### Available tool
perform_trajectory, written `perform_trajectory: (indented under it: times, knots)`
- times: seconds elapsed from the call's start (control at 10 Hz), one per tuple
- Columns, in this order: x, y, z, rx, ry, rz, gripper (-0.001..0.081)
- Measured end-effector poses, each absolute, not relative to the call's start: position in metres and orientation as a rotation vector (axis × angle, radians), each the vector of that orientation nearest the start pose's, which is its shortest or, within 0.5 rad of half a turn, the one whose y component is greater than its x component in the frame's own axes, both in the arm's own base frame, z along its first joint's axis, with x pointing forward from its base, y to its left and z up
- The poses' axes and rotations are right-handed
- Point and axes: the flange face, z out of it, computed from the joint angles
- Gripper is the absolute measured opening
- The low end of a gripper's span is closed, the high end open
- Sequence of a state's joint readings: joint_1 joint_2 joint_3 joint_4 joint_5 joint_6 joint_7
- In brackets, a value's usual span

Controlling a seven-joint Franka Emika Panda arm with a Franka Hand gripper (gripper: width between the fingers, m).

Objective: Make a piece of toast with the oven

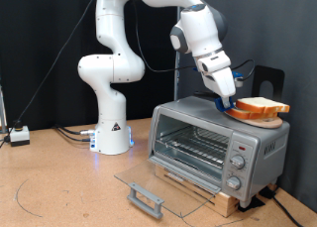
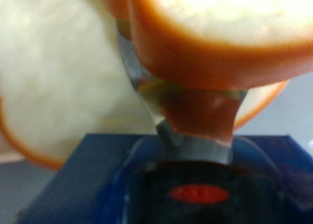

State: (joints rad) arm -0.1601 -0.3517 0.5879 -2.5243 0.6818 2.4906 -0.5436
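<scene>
- Boxy silver-grey toaster oven (image 1: pixel 216 143): glass door open flat, wire rack bare.
- Tan plate (image 1: pixel 238 112): on oven roof.
- Cream, orange-crusted bread slice (image 1: pixel 260 107): on plate, stacked.
- White two-finger gripper (image 1: pixel 228 101): fingers (image 2: pixel 210 116) clamped on utensil handle.

Pincer-held utensil against orange-crusted piece of toast (image 2: pixel 220 33)

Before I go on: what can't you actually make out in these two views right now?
- Exterior view: the gripper tips at the toast on the oven are too small to judge.
- Wrist view: blurred; bread crust covers part of the utensil.
- Oven knobs: settings too small to read.
- Second slice: mostly overlapped.
</scene>
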Motion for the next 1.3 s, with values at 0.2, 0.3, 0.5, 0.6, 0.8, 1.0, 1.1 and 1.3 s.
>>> perform_trajectory:
  times: [0.2,0.3,0.5,0.6,0.8,1.0,1.1,1.3]
  knots:
    - [0.419,0.182,0.408,-2.681,-0.618,-0.58,0.0399]
    - [0.419,0.178,0.407,-2.651,-0.607,-0.609,0.0399]
    - [0.422,0.168,0.407,-2.617,-0.587,-0.632,0.0399]
    - [0.422,0.163,0.407,-2.612,-0.579,-0.623,0.0399]
    - [0.42,0.149,0.409,-2.598,-0.623,-0.551,0.0399]
    - [0.416,0.142,0.413,-2.596,-0.64,-0.529,0.0399]
    - [0.416,0.137,0.412,-2.594,-0.629,-0.534,0.0399]
    - [0.418,0.105,0.409,-2.596,-0.613,-0.545,0.0399]
